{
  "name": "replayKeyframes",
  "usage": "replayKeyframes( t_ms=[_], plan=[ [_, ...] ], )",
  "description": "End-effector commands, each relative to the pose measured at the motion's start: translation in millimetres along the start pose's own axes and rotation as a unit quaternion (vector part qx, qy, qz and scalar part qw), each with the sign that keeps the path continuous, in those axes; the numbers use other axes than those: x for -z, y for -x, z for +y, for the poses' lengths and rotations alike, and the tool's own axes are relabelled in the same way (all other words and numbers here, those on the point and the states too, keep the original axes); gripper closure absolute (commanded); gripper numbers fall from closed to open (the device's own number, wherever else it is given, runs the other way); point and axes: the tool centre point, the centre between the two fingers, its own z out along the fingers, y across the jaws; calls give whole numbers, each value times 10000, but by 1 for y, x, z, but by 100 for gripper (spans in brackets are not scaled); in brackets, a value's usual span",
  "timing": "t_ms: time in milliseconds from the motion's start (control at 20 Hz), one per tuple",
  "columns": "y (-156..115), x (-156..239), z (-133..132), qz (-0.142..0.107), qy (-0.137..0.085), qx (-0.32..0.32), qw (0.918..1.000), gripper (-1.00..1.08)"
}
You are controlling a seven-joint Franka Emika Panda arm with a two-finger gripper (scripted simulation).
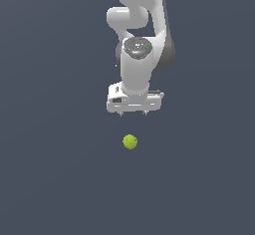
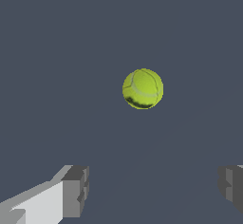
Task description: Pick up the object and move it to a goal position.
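Observation:
A small yellow-green ball (image 1: 130,141) with pale seam lines lies on the dark grey floor in the exterior view. It also shows in the wrist view (image 2: 143,88). My white gripper (image 1: 133,113) hangs above the ball, a short gap between the fingertips and the ball, pointing straight down. It is open and empty. In the wrist view its two grey fingertips (image 2: 76,191) stand wide apart, and the ball lies ahead of the gap between them, not between them.
The floor (image 1: 55,169) is plain dark grey all around the ball. The white arm (image 1: 139,40) rises above the gripper to the frame's upper edge.

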Motion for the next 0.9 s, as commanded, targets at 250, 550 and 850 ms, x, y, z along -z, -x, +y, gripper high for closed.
replayKeyframes(
  t_ms=[250,550,850],
  plan=[
    [-2,-2,1,2,4,110,9999,-92],
    [-11,-11,2,20,20,479,9988,-92],
    [-24,-25,5,52,42,1103,9939,-92]
  ],
)
